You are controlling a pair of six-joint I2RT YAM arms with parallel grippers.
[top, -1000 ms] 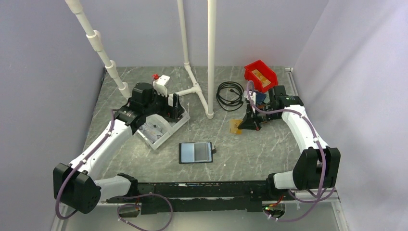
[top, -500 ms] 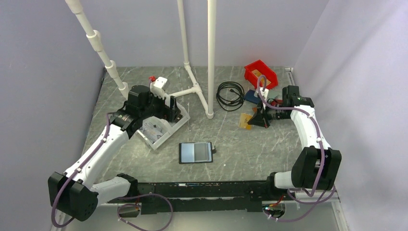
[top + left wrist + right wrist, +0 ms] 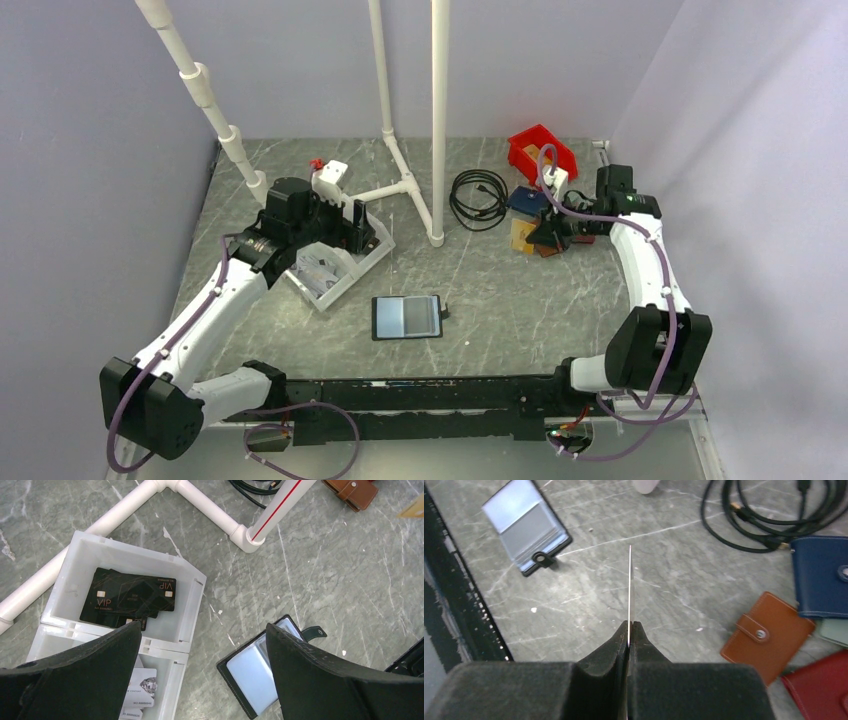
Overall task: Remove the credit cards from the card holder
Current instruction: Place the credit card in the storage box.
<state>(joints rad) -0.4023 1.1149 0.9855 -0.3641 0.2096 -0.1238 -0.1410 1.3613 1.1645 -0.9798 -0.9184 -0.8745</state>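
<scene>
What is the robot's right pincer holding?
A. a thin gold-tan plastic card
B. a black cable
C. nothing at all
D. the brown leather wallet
A: the right pincer is shut on the thin gold-tan plastic card, which the right wrist view shows edge-on between its fingers, while the brown leather wallet lies apart from it.
</scene>
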